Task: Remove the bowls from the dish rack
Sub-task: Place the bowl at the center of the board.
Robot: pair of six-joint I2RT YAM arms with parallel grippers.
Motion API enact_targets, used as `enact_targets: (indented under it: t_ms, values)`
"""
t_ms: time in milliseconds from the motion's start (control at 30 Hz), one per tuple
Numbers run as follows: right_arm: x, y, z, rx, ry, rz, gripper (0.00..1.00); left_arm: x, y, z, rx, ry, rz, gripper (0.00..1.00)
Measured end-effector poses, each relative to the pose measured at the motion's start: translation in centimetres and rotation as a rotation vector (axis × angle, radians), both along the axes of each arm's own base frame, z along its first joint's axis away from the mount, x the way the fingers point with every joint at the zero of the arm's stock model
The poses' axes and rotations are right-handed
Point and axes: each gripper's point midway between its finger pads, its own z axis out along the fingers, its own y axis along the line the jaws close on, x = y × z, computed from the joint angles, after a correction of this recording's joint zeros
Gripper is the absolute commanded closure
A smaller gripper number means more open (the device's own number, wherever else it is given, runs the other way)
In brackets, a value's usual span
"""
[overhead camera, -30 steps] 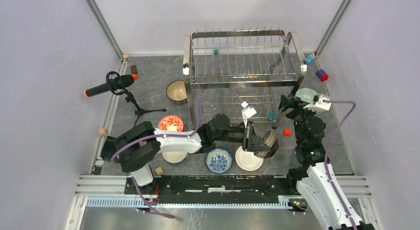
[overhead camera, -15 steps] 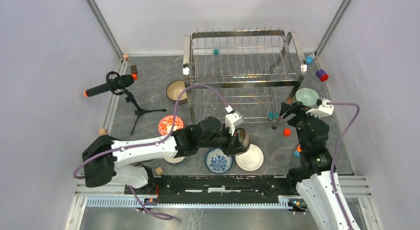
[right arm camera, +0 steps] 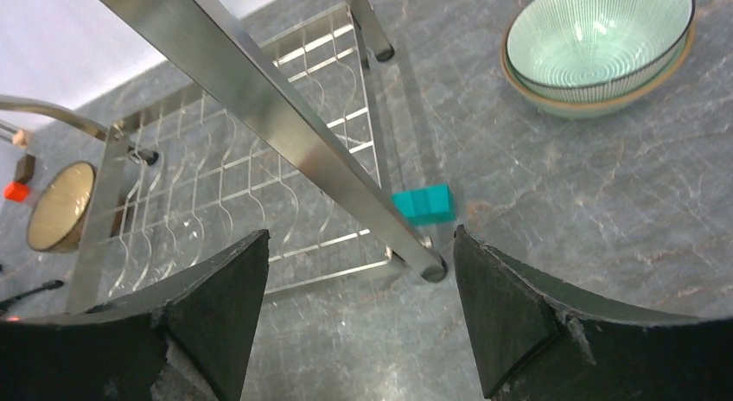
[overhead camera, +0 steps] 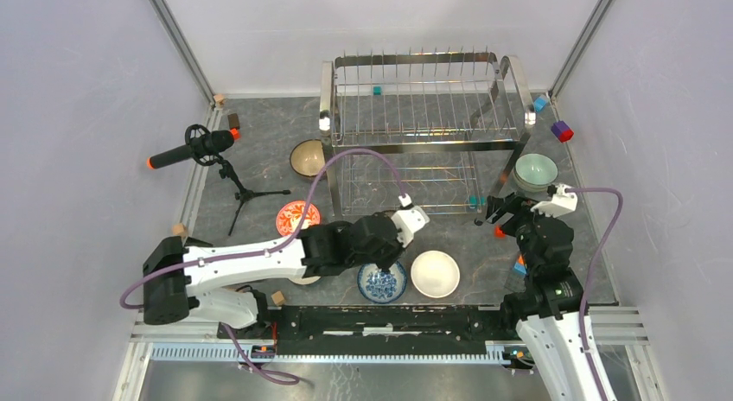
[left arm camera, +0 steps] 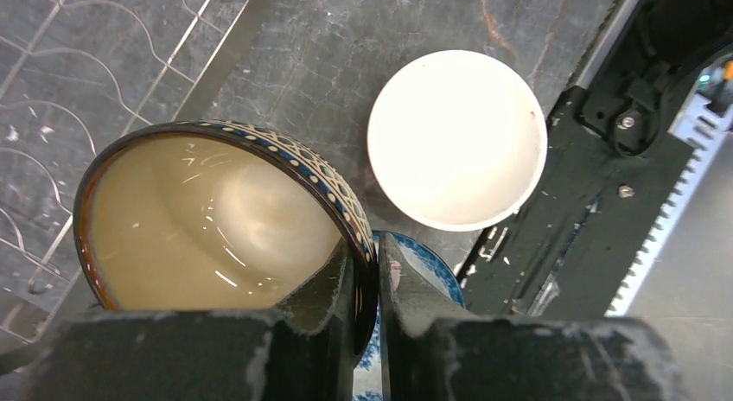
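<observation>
Left wrist view: the tan glazed ceramic bowl with a dark, dotted rim (left arm camera: 216,219) is tipped on edge with its mouth toward the camera. It is round, so it has no long axis. The left gripper (left arm camera: 367,276) pinches its wall, one finger inside and one outside, above the blue-and-white patterned bowl (left arm camera: 432,271) and just beside the plain white bowl (left arm camera: 456,137). Bare grey stone-look table (left arm camera: 363,38) lies between them and the chrome wire dish rack (overhead camera: 423,116). The right gripper (right arm camera: 359,245) has its jaws spread wide and holds nothing, near the rack's lower front tube — beyond it, the pale green ribbed bowl (right arm camera: 596,38) sits stacked in another.
</observation>
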Motion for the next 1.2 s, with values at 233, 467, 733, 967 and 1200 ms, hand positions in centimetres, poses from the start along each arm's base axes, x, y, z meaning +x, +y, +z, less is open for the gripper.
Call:
enact_targets:
  t_ms: [233, 467, 733, 967, 1200]
  values:
    - [-1.1, 0.1, -3.1, -0.012, 0.075, 0.015, 0.17, 0.4, -1.8, -1.9, 0.152, -0.131, -0.058, 0.98]
    - [-1.6, 0.4, -6.3, -0.014, 0.137, 0.037, 0.17, 1.8, -2.7, -5.4, 0.325, -0.227, -0.092, 0.98]
    - [-1.9, 0.9, -7.5, -0.012, 0.154, 0.059, 0.17, 3.3, -4.3, -7.2, 0.414, -0.284, -0.107, 0.98]
    - [-2.2, 1.4, -8.5, -0.005, 0.171, 0.086, 0.18, 3.8, -4.9, -9.0, 0.463, -0.287, -0.111, 0.98]
    - [-2.5, 1.8, -9.8, 0.012, 0.195, 0.103, 0.17, 3.7, -4.8, -10.3, 0.494, -0.271, -0.122, 0.98]
